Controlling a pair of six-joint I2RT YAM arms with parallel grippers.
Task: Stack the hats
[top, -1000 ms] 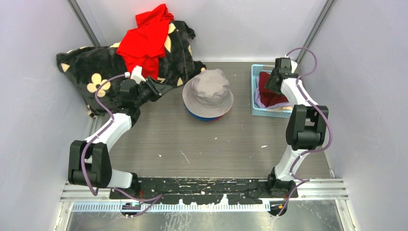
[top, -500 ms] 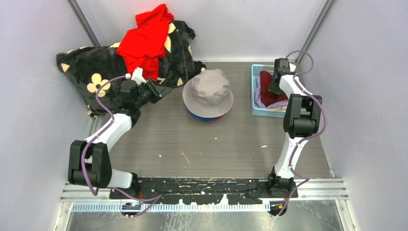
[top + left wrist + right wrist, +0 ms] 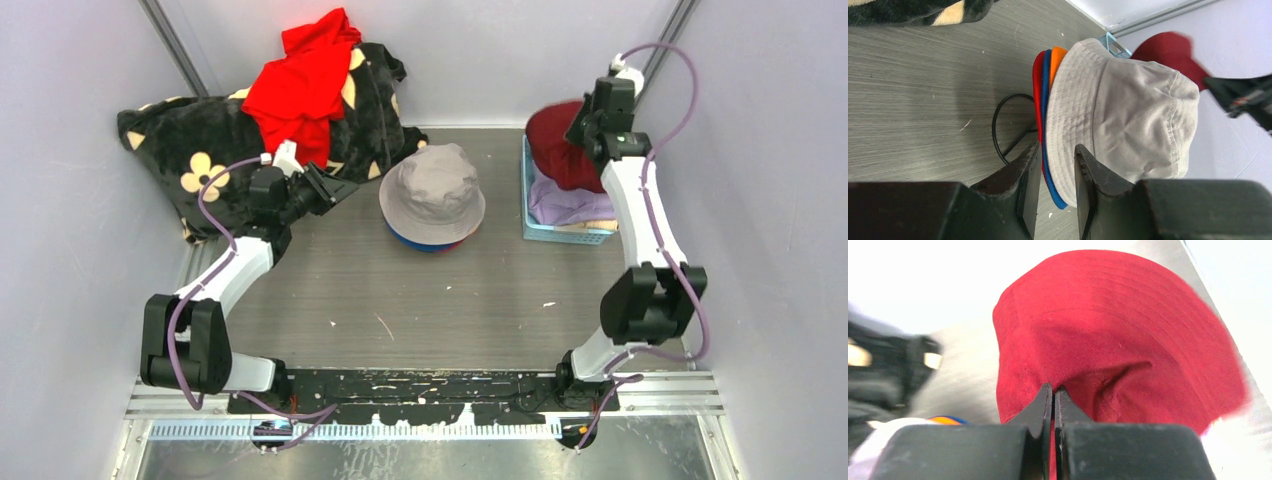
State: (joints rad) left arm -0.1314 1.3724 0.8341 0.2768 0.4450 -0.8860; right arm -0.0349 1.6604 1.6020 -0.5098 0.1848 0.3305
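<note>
Top cam looks down on table [image 3: 400, 290] from above and behind my bases [image 3: 585, 378]. Left wrist cam: low, rolled sideways, near hat stack [image 3: 1118, 115]. Right wrist cam: tight on maroon hat [image 3: 1118, 330]. All three catch that hat.

We see black flowered blanket [image 3: 190, 140] heaped beside and behind left gripper [image 3: 340, 186], red garment [image 3: 300, 85] on top. Light blue basket [image 3: 560, 237] below right gripper [image 3: 1053, 388], lilac cloth [image 3: 565, 205] inside. Grey wood-grain table [image 3: 450, 300].
</note>
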